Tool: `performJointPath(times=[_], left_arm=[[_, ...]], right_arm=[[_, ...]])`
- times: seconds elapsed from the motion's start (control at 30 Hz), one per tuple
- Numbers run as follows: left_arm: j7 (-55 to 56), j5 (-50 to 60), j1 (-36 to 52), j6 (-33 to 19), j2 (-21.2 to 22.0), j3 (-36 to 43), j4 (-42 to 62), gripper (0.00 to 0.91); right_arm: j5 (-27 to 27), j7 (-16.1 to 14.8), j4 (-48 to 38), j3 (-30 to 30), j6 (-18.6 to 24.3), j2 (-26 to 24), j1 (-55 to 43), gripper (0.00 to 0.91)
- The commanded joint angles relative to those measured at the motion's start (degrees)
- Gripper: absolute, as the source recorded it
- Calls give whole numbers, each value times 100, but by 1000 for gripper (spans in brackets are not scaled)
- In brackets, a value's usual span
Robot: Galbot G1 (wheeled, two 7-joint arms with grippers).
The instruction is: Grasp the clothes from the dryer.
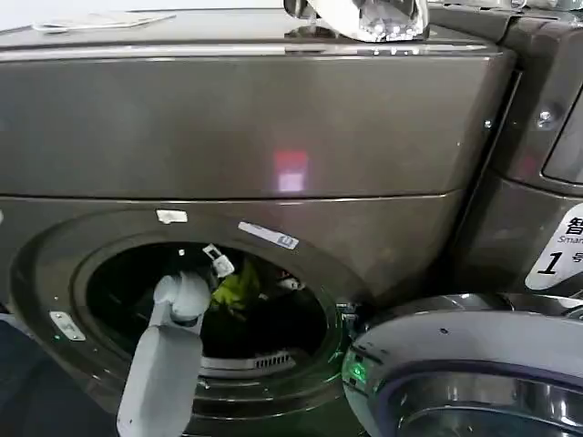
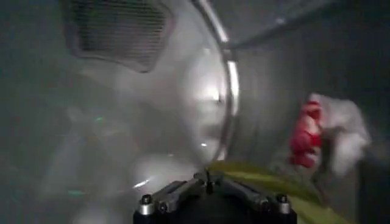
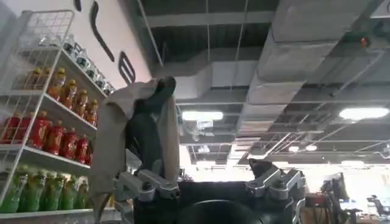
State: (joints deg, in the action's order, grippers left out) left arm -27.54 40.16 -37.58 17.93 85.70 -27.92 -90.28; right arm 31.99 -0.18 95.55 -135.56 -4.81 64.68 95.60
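Head view: the large bronze-grey front-loading dryer (image 1: 246,127) takes up most of the frame, its round porthole open at lower left. My left arm, a light grey jointed limb, rises from the bottom edge and reaches into the drum. The left gripper (image 1: 221,264) sits just inside the upper part of the opening; I cannot tell how its fingers stand from here. Just beside it, toward the centre of the opening, lies the bundle of clothes (image 1: 239,289), a yellow-green piece with a white, red-marked piece to its right. The open round door (image 1: 474,364), silver-rimmed with a glass centre, occupies the lower right corner. At the right edge stands a second dark machine (image 1: 547,137) bearing a white sticker with a "1" (image 1: 557,250). A crumpled clear plastic item (image 1: 364,18) rests on the dryer's top at the upper centre.

Left wrist view: the gripper's dark base fills the bottom centre. The yellow-green fabric (image 2: 268,179) touches it at lower right, and the white piece with red marks (image 2: 323,137) hangs at the right against the drum wall. Whether the fingers are closed on the cloth I cannot tell.

Right wrist view: the right gripper (image 3: 207,182) points up toward a ceiling, its fingers wide apart with nothing gripped between them, a beige cloth (image 3: 131,131) only at its left-of-frame finger. White wire shelves of bottled drinks (image 3: 42,128) line the left edge.
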Motion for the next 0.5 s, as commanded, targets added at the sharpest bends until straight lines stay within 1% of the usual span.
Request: performJointPath(times=[0.03,0.1,0.23,0.27,0.47,0.5], left_arm=[[2397,-1889,-66,524,222,32,-468,0],[2656,-2210,-132,614,347,-10,-514,0],[2856,-2776,-297,809,404,51,-617,0],[2876,-2922,-343,761,392,80,-656,0],[2948,-3042,-438,816,408,86,-743,0],[2948,-3041,-442,818,409,88,-749,0]], right_arm=[[6,-8,12,-1,5,3,16,907],[-6,15,32,13,-3,7,22,907],[-15,28,93,43,-16,24,25,907],[-8,30,100,48,-16,22,25,907],[26,41,173,56,-23,21,9,907],[25,89,223,43,-151,23,8,907]])
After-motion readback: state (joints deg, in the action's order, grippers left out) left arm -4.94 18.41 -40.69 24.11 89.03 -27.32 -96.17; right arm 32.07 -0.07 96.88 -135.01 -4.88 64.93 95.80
